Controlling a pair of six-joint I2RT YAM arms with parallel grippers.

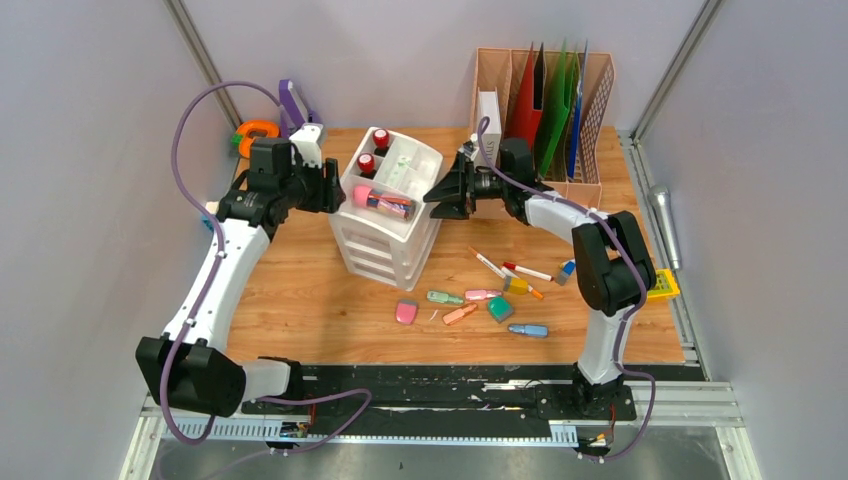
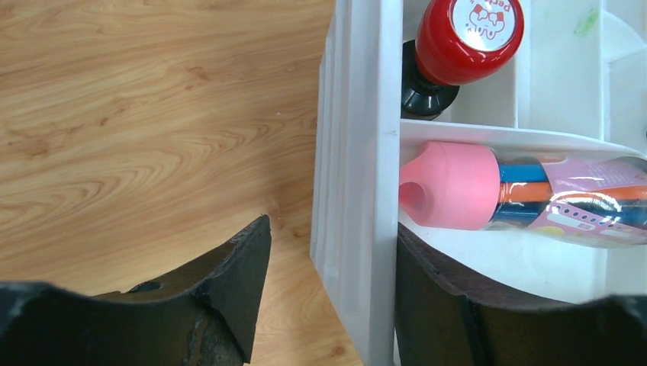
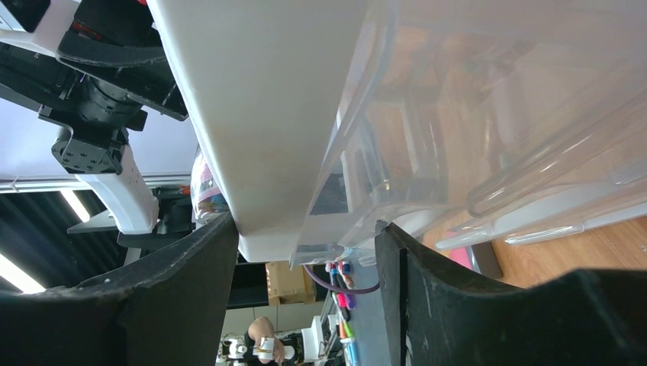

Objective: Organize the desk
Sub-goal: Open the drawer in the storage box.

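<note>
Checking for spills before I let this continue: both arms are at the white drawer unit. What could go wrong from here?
1. The left gripper straddles the tray wall of the drawer unit with a gap on its outer side, while the right gripper clamps the opposite edge; an uneven hold could tip the unit.
2. The red stamp and pink-capped pen tube lie loose in the open top tray and could spill.
3. A sliding unit might scatter the loose markers nearby.

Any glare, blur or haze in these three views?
Top external: even light, the drawer unit sharp. Left wrist: crisp, with glare on the pen pack. Right wrist: the clear drawer fills the upper right of the frame, hazy with reflections.
</note>
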